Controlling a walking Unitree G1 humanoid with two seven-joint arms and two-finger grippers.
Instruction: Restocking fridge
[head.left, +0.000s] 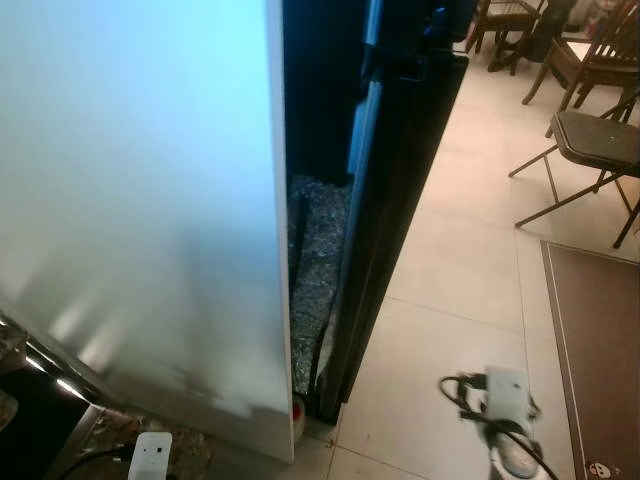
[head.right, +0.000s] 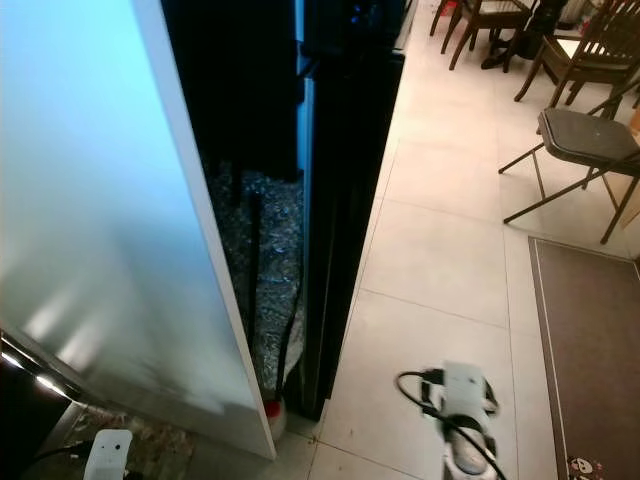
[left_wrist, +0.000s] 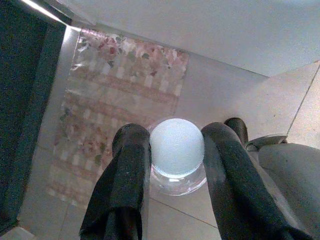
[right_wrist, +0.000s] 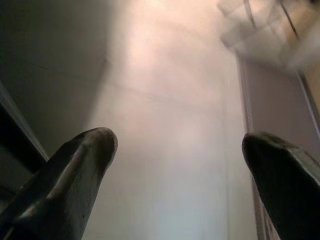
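The bottle (left_wrist: 177, 155) hides its body behind its white cap; the folding chair (right_wrist: 260, 35) is a blur; the white panel (head.left: 140, 200) runs off-frame.

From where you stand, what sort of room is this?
Probably a home kitchen that opens onto a dining area: a tall white panel stands close by, wooden dining chairs and a folding chair stand on the tiled floor.

The big white panel walls off the whole left side, with only a skinny dark gap (head.left: 318, 250) between it and the black panel. To the right the tile floor (head.left: 470, 250) is wide open up to the folding chair (head.left: 590, 150) and the mat (head.left: 600, 340)
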